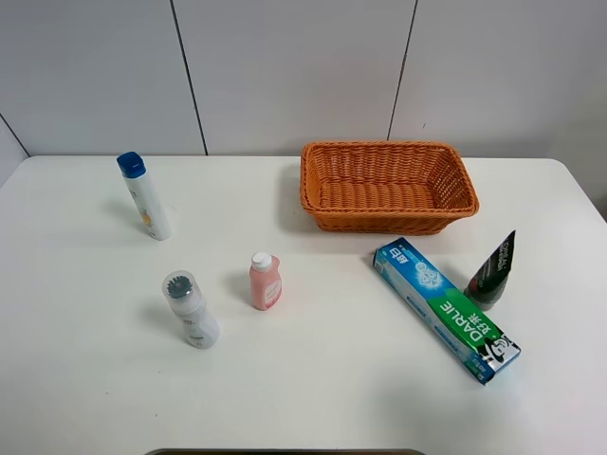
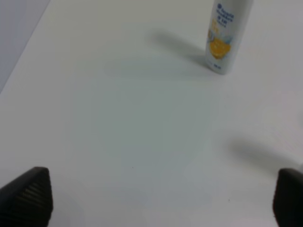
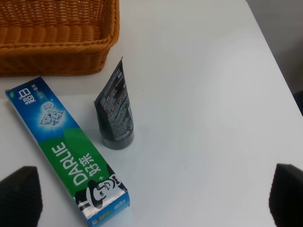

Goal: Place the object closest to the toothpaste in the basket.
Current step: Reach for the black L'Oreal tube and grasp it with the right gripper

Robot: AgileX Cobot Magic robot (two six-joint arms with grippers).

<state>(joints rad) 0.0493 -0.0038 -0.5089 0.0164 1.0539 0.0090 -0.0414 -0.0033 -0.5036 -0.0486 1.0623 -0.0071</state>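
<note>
Dark tube [image 3: 116,111] stands beside toothpaste box [image 3: 66,151], ahead of wide-spread right fingers [image 3: 19,194].

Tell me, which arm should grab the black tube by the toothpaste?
Right, probably. The tube stands on the right side of the table, beside the toothpaste, and the right gripper faces it, open. The left gripper faces only a white bottle, far from the tube.

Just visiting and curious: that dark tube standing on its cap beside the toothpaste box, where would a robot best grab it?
Probably midway up the dark tube, coming down from above, right fingers closing on its two flat faces. It stands upright on its cap and flattens toward the crimped top; the toothpaste box crowds one side.
</note>
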